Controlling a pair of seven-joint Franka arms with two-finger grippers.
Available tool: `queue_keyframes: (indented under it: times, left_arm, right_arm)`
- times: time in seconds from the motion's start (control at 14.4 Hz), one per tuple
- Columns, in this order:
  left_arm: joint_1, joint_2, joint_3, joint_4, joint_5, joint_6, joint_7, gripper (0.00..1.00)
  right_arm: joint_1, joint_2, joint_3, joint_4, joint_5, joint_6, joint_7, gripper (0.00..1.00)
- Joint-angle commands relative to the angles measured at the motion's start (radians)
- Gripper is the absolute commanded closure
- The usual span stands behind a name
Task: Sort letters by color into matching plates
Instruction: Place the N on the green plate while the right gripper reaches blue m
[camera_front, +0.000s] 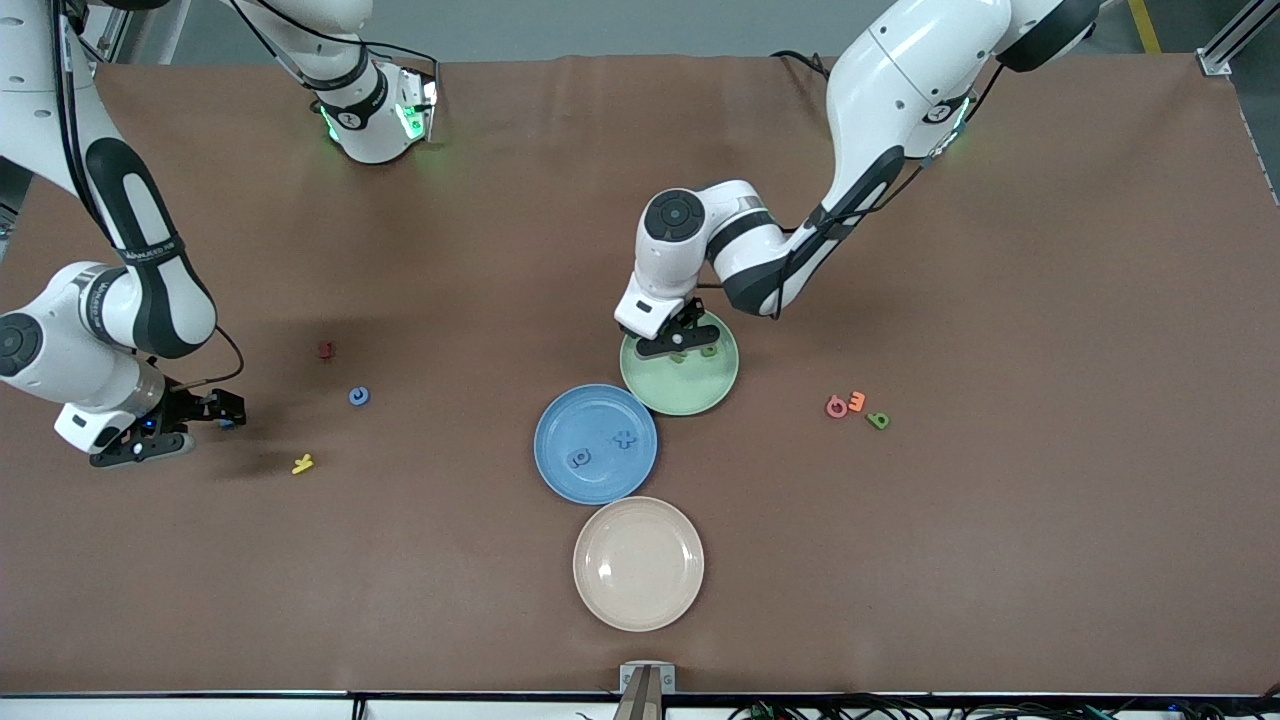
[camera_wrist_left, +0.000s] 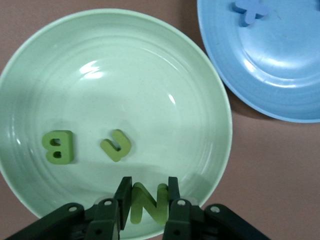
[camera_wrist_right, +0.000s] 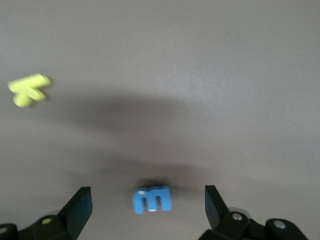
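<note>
Table (camera_front: 1000, 560): brown matte cloth, smooth.
Plates: green plate (camera_front: 690, 395) touches the blue plate (camera_front: 560, 440); shallow, round, glossy, clustered mid-table for short drops.
Left gripper (camera_wrist_left: 149, 207): I clench a chunky green N (camera_wrist_left: 148, 204) over the green plate, above its B (camera_wrist_left: 59, 146) and U (camera_wrist_left: 116, 145).
Right gripper (camera_wrist_right: 148, 205): spread wide, I straddle a blue m (camera_wrist_right: 152, 198) to pinch it.

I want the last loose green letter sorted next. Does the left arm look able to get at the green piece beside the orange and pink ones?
Probably yes, once it lets go: the left gripper is shut on the green N over the green plate. The loose green letter lies on open table toward the left arm's end, touching neither neighbour.
</note>
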Motion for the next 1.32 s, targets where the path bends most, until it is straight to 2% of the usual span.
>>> queue_keyframes:
  times: [0.0,0.35,0.83,0.9,1.04,1.11,1.18,1.25]
  left_arm:
    - [-0.033,0.023,0.013,0.046,-0.010,-0.023,-0.013,0.80]
    - [-0.054,0.031,0.039,0.046,-0.004,-0.023,-0.014,0.79]
    - [-0.054,0.031,0.043,0.044,-0.001,-0.023,-0.014,0.76]
    - [-0.054,0.031,0.043,0.046,-0.001,-0.023,-0.014,0.68]
    - [-0.053,0.028,0.043,0.046,0.001,-0.023,-0.010,0.40]
    - [-0.053,0.026,0.043,0.046,0.001,-0.023,-0.008,0.31]
    - [-0.050,0.023,0.043,0.047,-0.001,-0.023,-0.008,0.26]
    - [-0.045,0.020,0.043,0.056,-0.004,-0.023,-0.008,0.26]
  right_arm:
    - [-0.041,-0.035,0.022,-0.115,-0.015,0.110,-0.041,0.00]
    - [-0.044,-0.031,0.022,-0.141,-0.015,0.121,-0.041,0.00]
    - [-0.043,-0.002,0.022,-0.100,-0.015,0.130,-0.041,0.10]
    - [-0.043,0.005,0.022,-0.097,-0.015,0.130,-0.041,0.13]
    - [-0.046,0.011,0.022,-0.093,-0.014,0.130,-0.038,0.18]
    - [-0.044,0.015,0.022,-0.087,-0.014,0.130,-0.038,0.19]
    - [-0.046,0.018,0.022,-0.081,-0.014,0.130,-0.037,0.19]
    - [-0.044,0.024,0.022,-0.075,-0.014,0.130,-0.037,0.19]
